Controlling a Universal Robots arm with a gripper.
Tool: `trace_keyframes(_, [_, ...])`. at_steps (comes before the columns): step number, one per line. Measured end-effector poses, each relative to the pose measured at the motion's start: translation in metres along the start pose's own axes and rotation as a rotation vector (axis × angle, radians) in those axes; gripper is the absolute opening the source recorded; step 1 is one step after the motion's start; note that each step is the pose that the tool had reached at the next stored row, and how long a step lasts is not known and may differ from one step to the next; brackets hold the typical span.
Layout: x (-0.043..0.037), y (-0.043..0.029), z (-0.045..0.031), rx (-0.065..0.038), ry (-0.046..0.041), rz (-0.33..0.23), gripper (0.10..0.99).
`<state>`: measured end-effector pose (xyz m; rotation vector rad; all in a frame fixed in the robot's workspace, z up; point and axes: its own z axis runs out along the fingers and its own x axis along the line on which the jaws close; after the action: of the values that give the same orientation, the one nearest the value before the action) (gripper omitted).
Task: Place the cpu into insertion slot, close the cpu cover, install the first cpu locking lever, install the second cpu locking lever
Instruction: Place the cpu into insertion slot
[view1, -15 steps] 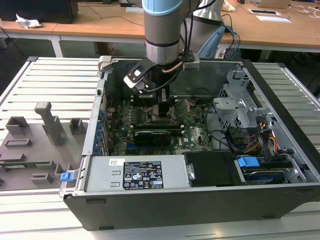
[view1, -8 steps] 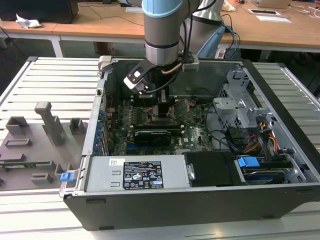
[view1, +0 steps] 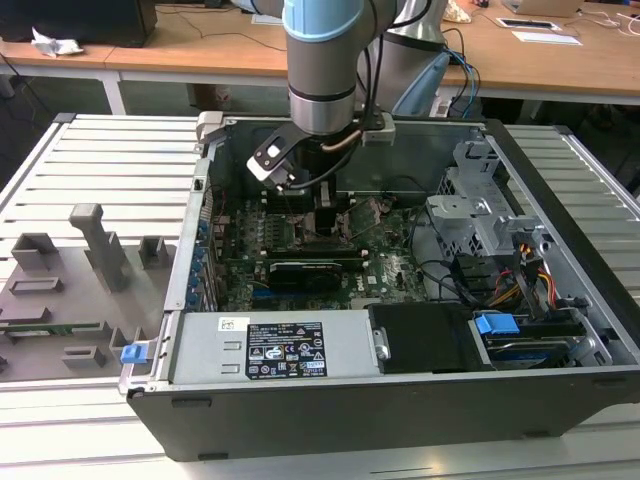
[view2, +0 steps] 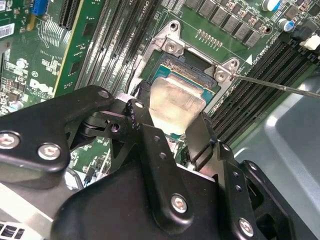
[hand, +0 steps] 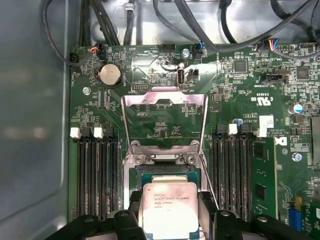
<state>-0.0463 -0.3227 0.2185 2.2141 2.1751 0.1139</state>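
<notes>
Grasp | cpu (hand: 168, 200) pinched in claw (hand: 169, 212) | over insertion slot (hand: 166, 171) | cpu cover (hand: 131, 125) open

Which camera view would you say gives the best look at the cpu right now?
The first wrist view: the cpu faces the camera squarely between the fingers. The second wrist view shows its silvery face at a slant, with glare. In the exterior view the gripper stands over it.

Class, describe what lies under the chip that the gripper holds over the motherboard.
Under the cpu, held in the gripper, lies the insertion slot: its far edge shows, while the chip covers the rest. The cpu cover stands open beyond.
</notes>
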Motion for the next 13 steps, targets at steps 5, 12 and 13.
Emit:
trace_keyframes(5, [0.0015, -0.0005, 0.0049, 0.000, -0.0008, 0.009, 0.529])
trace_keyframes(12, [0.0026, -0.0010, 0.0109, 0.001, -0.0017, 0.017, 0.529])
trace_keyframes(13, [0.0027, -0.0011, 0.0117, 0.001, -0.0018, 0.017, 0.529])
